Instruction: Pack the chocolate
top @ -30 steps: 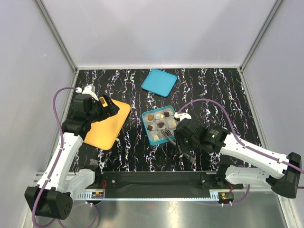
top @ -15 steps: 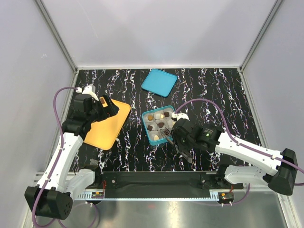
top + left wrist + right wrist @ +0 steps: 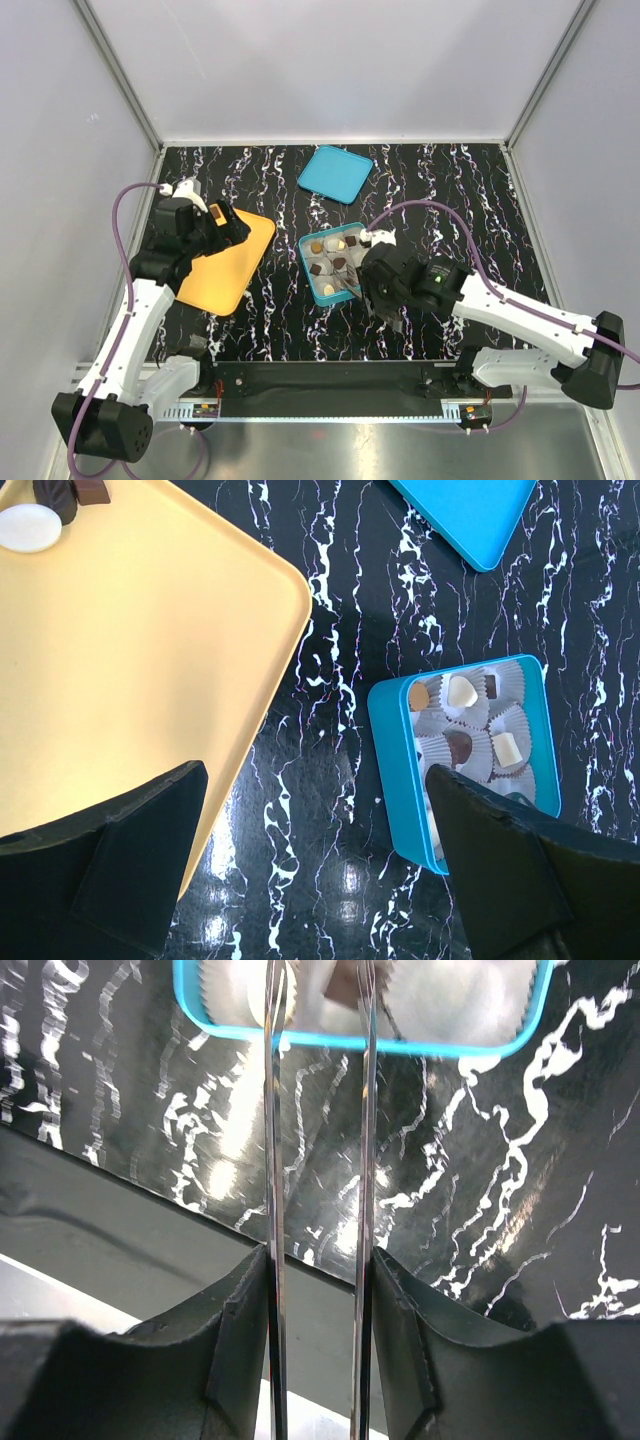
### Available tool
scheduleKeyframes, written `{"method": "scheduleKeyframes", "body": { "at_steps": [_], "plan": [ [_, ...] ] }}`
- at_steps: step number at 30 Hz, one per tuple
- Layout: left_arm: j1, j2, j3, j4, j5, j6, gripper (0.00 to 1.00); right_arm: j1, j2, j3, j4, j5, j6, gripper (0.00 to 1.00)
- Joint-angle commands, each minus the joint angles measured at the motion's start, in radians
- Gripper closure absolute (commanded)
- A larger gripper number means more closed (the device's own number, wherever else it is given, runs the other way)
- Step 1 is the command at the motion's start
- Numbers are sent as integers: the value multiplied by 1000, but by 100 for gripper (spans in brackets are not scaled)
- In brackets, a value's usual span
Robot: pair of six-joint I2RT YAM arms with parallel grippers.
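Observation:
A blue box [image 3: 318,290] holds paper cups with dark and pale chocolate pieces [image 3: 339,263]. In the left wrist view the box [image 3: 392,750] shows a tan piece [image 3: 419,696], a cream piece [image 3: 462,691] and a dark piece [image 3: 459,746]. A white round piece [image 3: 28,527] and a dark piece [image 3: 72,490] lie on the yellow tray [image 3: 130,660]. My left gripper [image 3: 315,780] is open and empty above the yellow tray. My right gripper [image 3: 320,1260] holds metal tongs [image 3: 275,1160], whose tips reach over the box's near rim [image 3: 360,1042]. The tong tips are out of the right wrist view.
The blue lid [image 3: 335,173] lies flat behind the box. The yellow tray [image 3: 228,262] sits left of the box, under my left gripper [image 3: 226,226]. My right gripper [image 3: 376,285] is at the box's near right corner. Grey walls close in the table.
My right arm has barely moved, keeping the tongs over the box's near edge. The left arm has not moved.

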Motion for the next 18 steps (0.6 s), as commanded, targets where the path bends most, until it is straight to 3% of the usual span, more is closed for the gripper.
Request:
{"method": "scheduleKeyframes", "body": {
  "at_steps": [1,7,12,18],
  "plan": [
    [4,-1,88,4,-4,17,1,7,9,96,12,48,-30,52],
    [4,-16,212,-17,14,0,1,7,113,194,122,85,-107,52],
    [4,-4,335,-26,54,-35,1,7,258,262,352,105,-194,51],
    [4,8,455,-39,82,-68,1,9,584,467,536,82,-338,50]
  ]
}}
